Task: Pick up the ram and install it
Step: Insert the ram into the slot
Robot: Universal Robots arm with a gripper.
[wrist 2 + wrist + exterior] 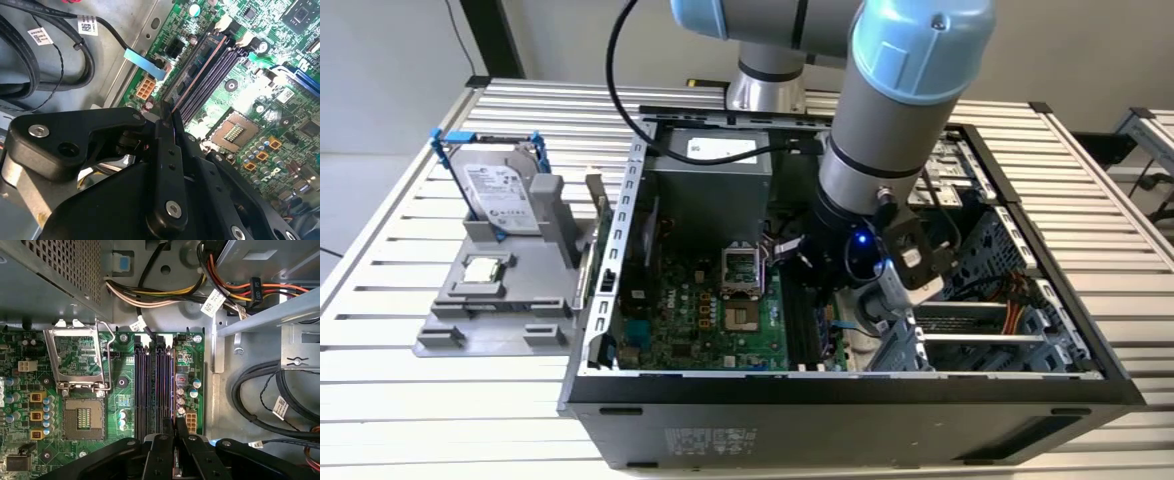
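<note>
1. The ram point(197, 75) stood on edge in the outermost memory slot point(172, 390), pinched at its near end by the gripper point(169, 122).
2. Judged light, stiff, fragile; best held by its long edges.
3. The motherboard point(120, 390) lay around it.

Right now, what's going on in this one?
The robot arm is reaching down into the open computer case, with its gripper over the motherboard's memory slots. The jaws are shut on the ram, seen edge-on in the second wrist view, lined up along the outermost slot. The hard drive and processor chip sit in the grey holder beside the case.
</note>
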